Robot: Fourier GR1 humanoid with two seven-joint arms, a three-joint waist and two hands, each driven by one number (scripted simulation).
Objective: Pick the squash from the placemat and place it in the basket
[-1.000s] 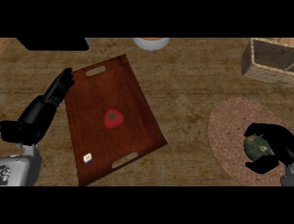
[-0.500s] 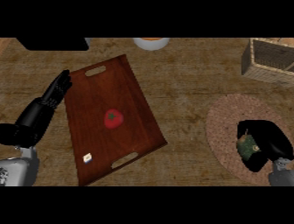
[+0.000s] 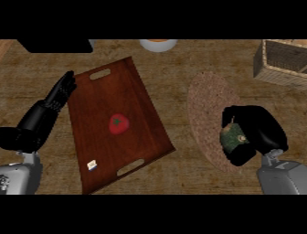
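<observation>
Right hand (image 3: 259, 129) curls round the squash (image 3: 234, 137) (dark green, speckled)

You only get a sliver of the squash (image 3: 233, 137) here, just a mottled green patch, because the right hand (image 3: 257, 130) curls round it and hides the rest. That hand also covers the lower right part of the placemat (image 3: 207, 105). The basket (image 3: 288, 64) in the upper right runs off the right edge. Up top, a black thing (image 3: 55, 45) at upper left and a pale round dish (image 3: 158, 44) at centre are cut off, so you can't tell what either is. The little white card (image 3: 91, 164) on the tray (image 3: 109, 100), lower left, is too small to read.
</observation>
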